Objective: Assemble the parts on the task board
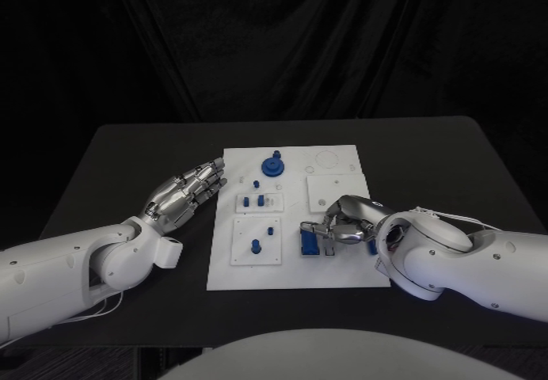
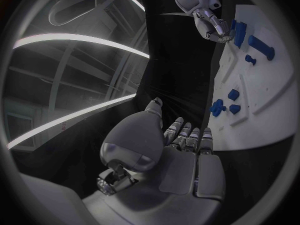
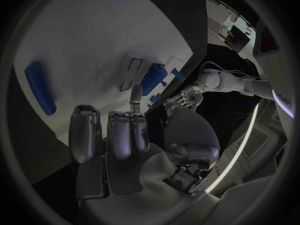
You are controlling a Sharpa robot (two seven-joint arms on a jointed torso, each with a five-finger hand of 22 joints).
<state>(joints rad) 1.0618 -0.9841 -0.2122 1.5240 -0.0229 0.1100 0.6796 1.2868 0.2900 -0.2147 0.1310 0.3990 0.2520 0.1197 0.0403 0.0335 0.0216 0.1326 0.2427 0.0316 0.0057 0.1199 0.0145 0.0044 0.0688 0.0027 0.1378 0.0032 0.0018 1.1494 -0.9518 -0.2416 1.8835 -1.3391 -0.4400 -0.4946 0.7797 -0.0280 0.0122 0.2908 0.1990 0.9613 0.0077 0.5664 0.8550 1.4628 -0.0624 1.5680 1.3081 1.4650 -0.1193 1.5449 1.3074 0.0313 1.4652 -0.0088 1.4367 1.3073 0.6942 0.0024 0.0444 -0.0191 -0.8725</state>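
board: 1 white task board point(image 1: 343, 273), flat on black table point(image 1: 457, 158), between the two hands
left hand: left hand point(image 1: 186, 192) just off board's edge, fingers point(image 1: 208, 176) stretched out + apart, holding nothing; fingertips near the board edge, not on it
right hand: right hand point(image 1: 346, 224) over near part of board, fingers curled down twd the blue rectangular part point(image 1: 310, 240); touching or gripping it – can't tell
parts near rt fingers: the rectangular part just beside fingertips; 1 blue cylinder point(image 3: 40, 87) lying flat on board, apart from the fingers
parts near lt fingers: 1 round blue knob part point(image 1: 274, 166) ahead of lt fingertips; approx. 5 small blue pegs point(image 1: 264, 200) on two raised white plates point(image 1: 258, 241), exact count unclear
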